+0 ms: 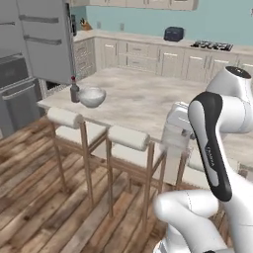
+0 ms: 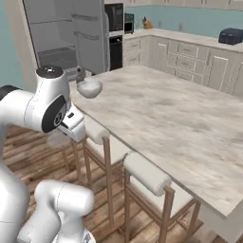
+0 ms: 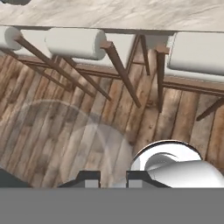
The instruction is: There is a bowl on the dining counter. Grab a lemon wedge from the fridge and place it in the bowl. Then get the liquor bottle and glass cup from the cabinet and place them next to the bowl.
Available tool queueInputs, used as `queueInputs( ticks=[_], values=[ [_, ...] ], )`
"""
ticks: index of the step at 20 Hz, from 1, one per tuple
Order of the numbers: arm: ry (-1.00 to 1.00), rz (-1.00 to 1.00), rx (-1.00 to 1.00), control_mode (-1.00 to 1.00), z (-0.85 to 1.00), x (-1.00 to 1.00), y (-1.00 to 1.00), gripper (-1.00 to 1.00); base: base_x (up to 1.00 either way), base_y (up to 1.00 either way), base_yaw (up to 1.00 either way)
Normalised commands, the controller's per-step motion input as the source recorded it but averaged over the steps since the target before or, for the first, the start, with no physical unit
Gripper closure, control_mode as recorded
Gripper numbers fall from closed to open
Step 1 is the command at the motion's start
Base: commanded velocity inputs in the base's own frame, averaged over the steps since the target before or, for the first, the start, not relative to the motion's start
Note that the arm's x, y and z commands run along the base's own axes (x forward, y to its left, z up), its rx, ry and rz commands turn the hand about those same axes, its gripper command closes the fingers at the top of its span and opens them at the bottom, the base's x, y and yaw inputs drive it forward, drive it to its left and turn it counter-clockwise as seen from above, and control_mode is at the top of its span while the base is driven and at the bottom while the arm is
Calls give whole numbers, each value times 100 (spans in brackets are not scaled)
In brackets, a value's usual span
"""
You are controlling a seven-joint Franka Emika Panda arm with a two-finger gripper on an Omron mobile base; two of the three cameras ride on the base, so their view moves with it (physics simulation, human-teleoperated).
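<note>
Marble dining counter [image 1: 148, 99] bears unlabelled liquor bottle [image 1: 74, 91] beside bowl [image 1: 92, 97].

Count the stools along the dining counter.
3. In the left base view, one stool stands near the bowl, a second stool beside it, and a third stool shows partly behind the arm. More may be hidden.

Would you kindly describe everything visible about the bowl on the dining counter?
The bowl is round, wide and whitish-grey, with a slightly translucent, speckled look. It stands upright near a corner of the beige marble dining counter, on the fridge side. The small dark liquor bottle with its red cap stands close beside it. Whether anything lies inside cannot be told.
</note>
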Motion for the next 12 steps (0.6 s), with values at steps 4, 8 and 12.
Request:
queueInputs(
  ticks=[4,8,12],
  values=[
    [0,0,0,100,0,0,0,100,49,78,-42],
    [0,0,0,100,0,0,0,100,52,77,-41],
    [0,0,0,100,0,0,0,100,49,82,-41]
  ],
)
